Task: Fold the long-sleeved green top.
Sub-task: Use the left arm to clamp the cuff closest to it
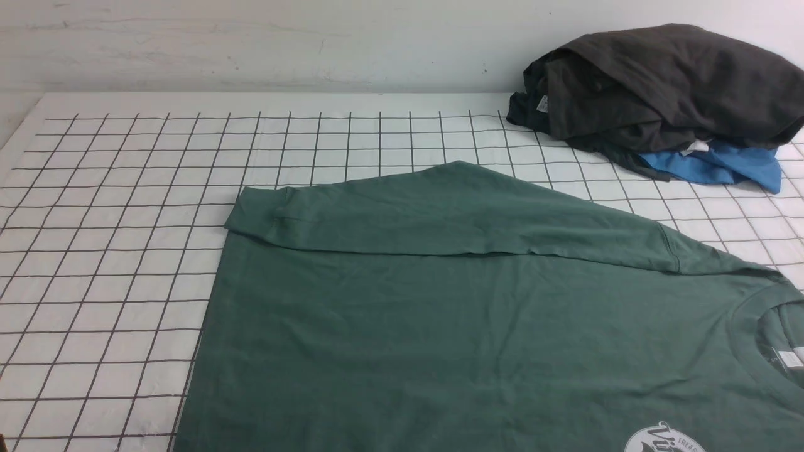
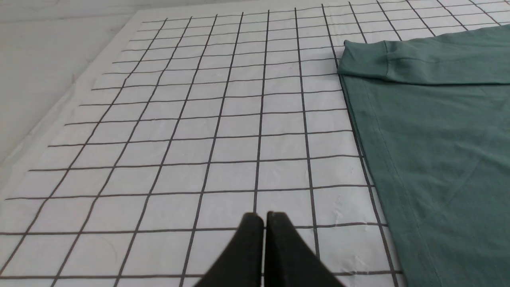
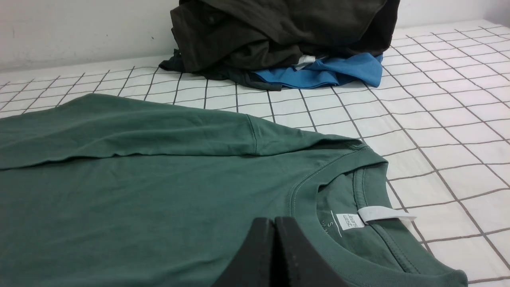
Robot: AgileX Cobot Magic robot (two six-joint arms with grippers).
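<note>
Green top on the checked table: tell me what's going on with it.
A two-armed robot is folding the green long-sleeved top, which lies flat on the checked table cover, collar toward the robot's right. The far sleeve is already folded in across the body. Neither gripper holds anything: the left gripper is shut over bare cover beside the hem, and the right gripper is shut above the cloth near the collar. A dark grey garment and a blue garment sit piled at the far right.
</note>
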